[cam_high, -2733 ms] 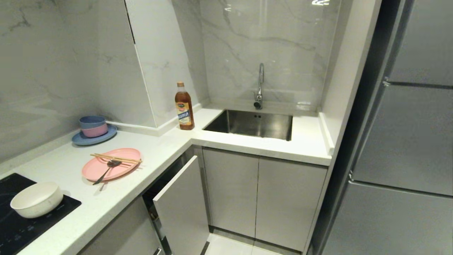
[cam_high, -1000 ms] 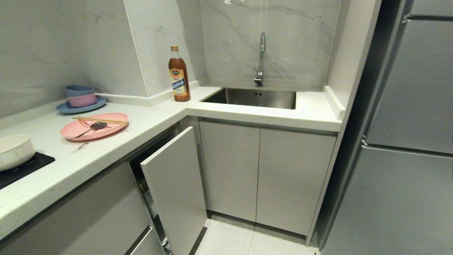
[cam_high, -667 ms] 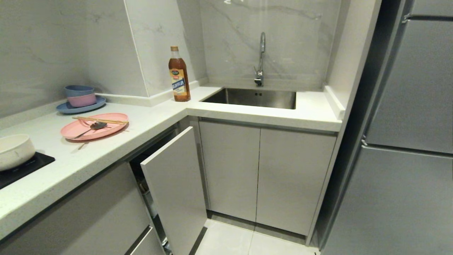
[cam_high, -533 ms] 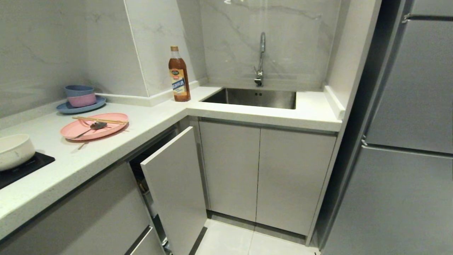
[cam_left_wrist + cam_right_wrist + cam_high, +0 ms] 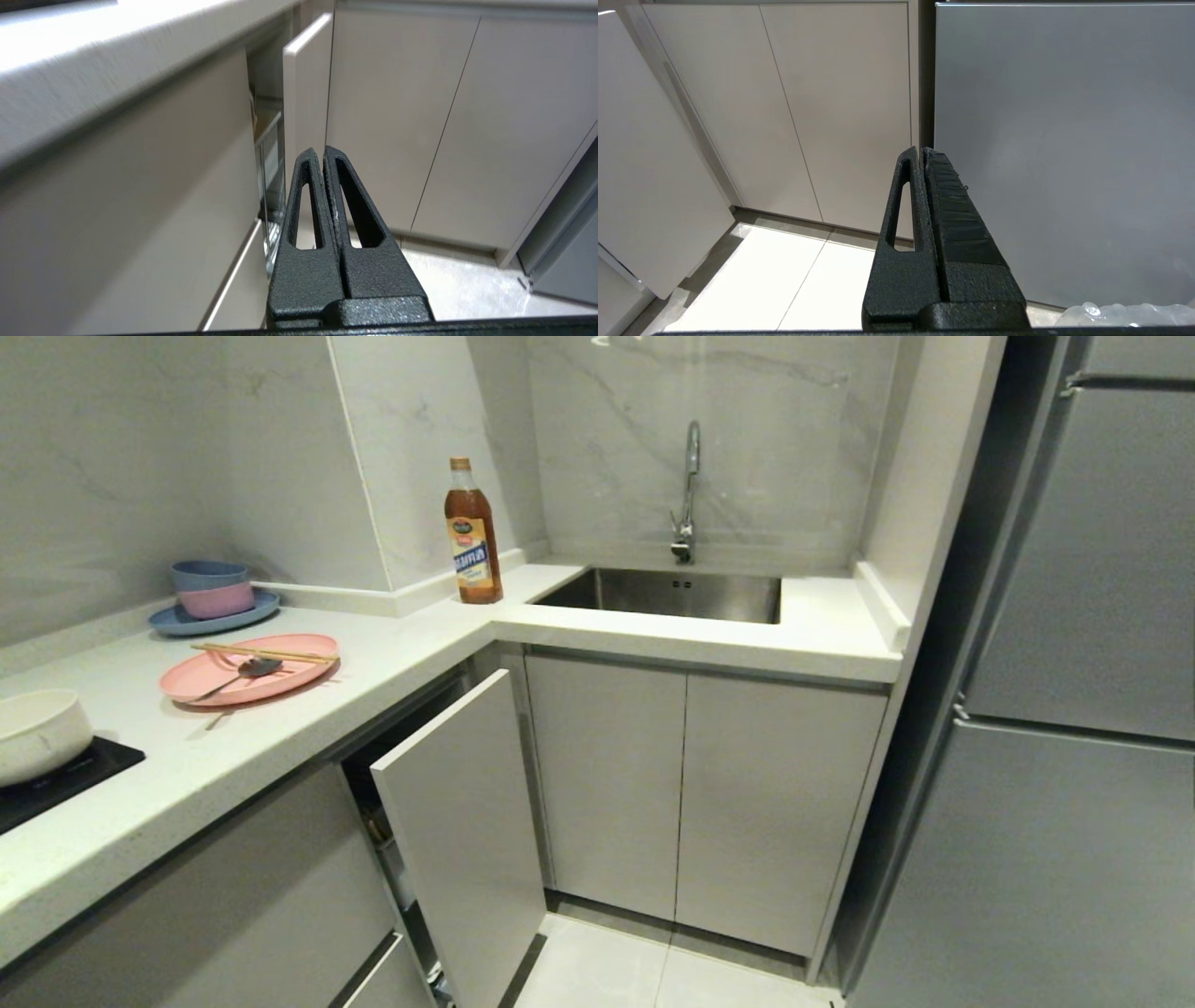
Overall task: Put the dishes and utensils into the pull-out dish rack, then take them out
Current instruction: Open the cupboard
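Lowered since the earliest frame, the head view now faces the part-open pull-out dish rack (image 5: 457,821), while pink plate (image 5: 247,674) and white bowl (image 5: 37,733) wait on the counter; left gripper (image 5: 323,151) and right gripper (image 5: 921,150) hang closed, empty.

A brown sauce bottle (image 5: 472,532) is standing on the white countertop (image 5: 392,653), just beside the steel sink (image 5: 667,595). A chrome faucet (image 5: 688,490) is rising behind the sink. Well to the sink's left, stacked blue and pink bowls (image 5: 211,588) are sitting on a blue plate (image 5: 215,614). A grey fridge (image 5: 1074,709) is standing to the sink's right.
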Available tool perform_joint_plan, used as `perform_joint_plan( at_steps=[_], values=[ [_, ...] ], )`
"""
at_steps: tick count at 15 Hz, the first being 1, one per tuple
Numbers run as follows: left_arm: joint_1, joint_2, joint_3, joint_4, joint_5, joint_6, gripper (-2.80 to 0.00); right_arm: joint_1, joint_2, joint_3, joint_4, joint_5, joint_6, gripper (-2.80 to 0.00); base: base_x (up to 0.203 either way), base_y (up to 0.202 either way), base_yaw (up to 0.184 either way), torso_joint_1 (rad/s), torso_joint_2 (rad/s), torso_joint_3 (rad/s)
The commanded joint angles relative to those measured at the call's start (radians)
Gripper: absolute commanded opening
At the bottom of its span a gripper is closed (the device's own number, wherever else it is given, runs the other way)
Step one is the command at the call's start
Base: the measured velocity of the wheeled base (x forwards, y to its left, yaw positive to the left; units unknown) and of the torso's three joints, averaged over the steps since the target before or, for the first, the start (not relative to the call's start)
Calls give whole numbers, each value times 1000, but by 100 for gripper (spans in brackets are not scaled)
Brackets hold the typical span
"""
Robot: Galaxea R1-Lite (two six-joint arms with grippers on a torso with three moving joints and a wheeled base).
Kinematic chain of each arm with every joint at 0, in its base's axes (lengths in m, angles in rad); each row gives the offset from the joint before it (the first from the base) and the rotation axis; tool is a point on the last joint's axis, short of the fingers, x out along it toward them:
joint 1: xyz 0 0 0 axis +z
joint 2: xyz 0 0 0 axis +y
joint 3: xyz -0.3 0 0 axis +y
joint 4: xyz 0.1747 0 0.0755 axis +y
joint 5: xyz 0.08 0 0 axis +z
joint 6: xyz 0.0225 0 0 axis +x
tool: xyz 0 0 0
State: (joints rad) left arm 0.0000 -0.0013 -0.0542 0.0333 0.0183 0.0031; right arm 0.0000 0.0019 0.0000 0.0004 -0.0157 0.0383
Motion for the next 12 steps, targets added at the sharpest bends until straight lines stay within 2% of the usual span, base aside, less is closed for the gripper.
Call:
perform_joint_plan(
  at_steps=[1, 5, 12],
  values=[
    [0, 0, -76, 37, 1, 0, -280, 0, 0, 2, 1, 0, 0, -280, 0, 0, 0, 0, 0, 0],
    [0, 42, -372, 292, -4, 2, -280, 0, 0, 2, 0, 0, 0, -280, 0, 0, 0, 0, 0, 0],
    [6, 323, -705, 332, 21, 32, -280, 0, 0, 3, 1, 0, 0, -280, 0, 0, 0, 0, 0, 0]
  ],
)
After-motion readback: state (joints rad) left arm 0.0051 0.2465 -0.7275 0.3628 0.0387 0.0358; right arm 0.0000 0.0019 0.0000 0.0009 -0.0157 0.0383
